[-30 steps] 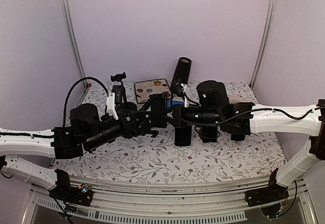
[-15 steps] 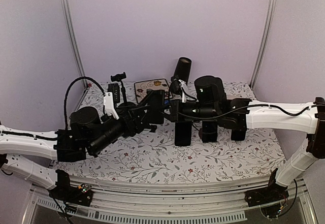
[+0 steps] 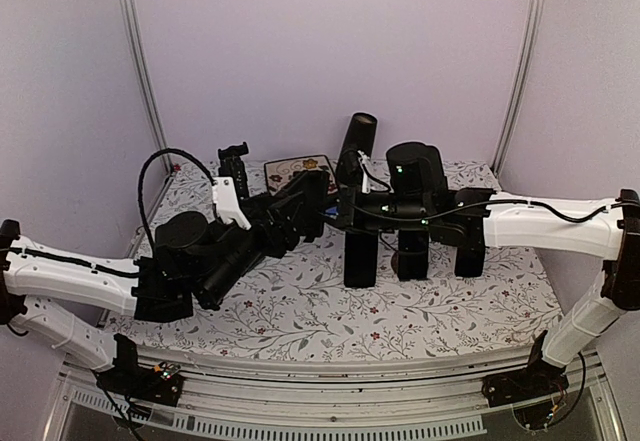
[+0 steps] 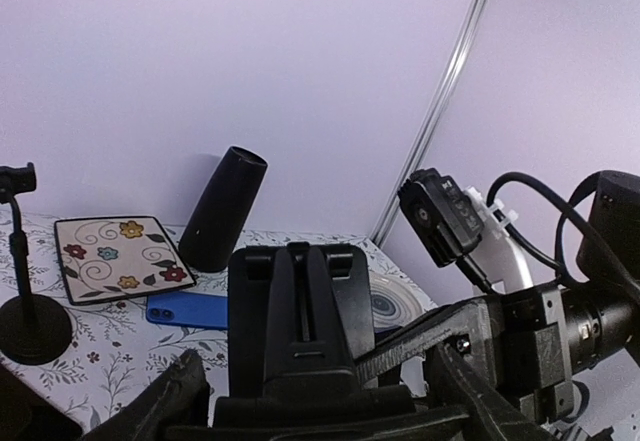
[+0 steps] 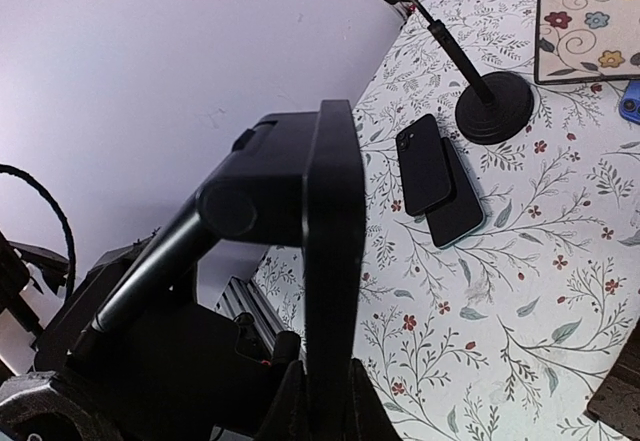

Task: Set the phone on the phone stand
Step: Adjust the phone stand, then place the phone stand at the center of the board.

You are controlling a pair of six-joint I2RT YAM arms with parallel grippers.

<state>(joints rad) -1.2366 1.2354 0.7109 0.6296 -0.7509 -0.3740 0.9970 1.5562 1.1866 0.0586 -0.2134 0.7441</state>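
The phone stand (image 4: 300, 321) was held above the table (image 5: 520, 291), on the near side of the flowered tile (image 4: 118, 257). The left gripper (image 4: 315, 396) had its jaws set wide against both sides of the stand's base. The right gripper (image 5: 318, 396) was pressed together on the thin edge of its plate. A blue phone (image 4: 188, 310) lay flat just beside the tile's near edge, and two dark phones (image 5: 440, 176) lay stacked left of the tile, well apart.

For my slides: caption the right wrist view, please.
Right gripper shut on a black plastic phone stand; two stacked dark phones lie on floral tablecloth beyond.
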